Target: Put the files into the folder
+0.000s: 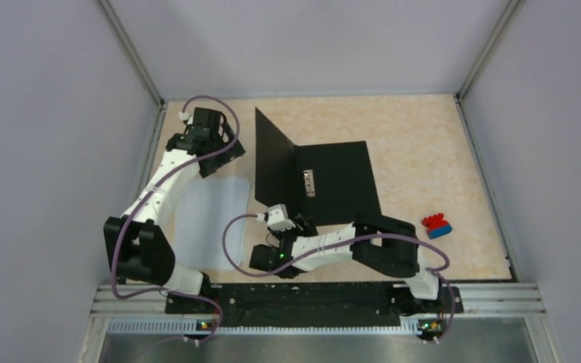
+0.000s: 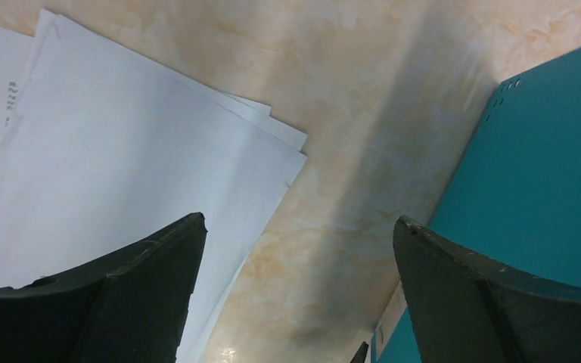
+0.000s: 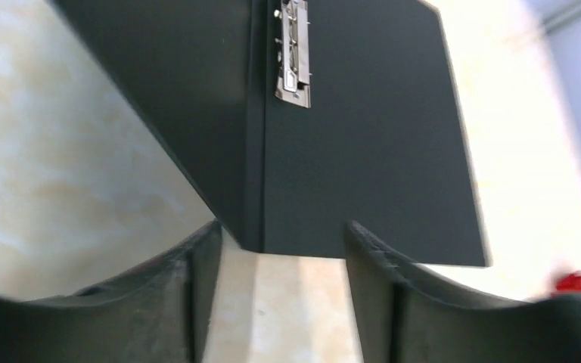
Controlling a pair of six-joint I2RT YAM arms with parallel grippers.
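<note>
Beige marbled table (image 1: 439, 151): the right gripper (image 3: 284, 227), partly parted and empty, frames the near spine end of the folder (image 3: 363, 151); the left gripper (image 2: 299, 219), spread wide and empty, hovers between the folder's raised left cover and the files (image 2: 121, 166) lying left.

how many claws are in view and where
2. Left claw: over the table between the files and the folder. Right claw: at the folder's near spine corner.

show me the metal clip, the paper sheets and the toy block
metal clip (image 3: 293, 57), right wrist view, middle of the clip
paper sheets (image 2: 121, 166), left wrist view, top sheet's middle
toy block (image 1: 433, 221), top external view, red part
</note>
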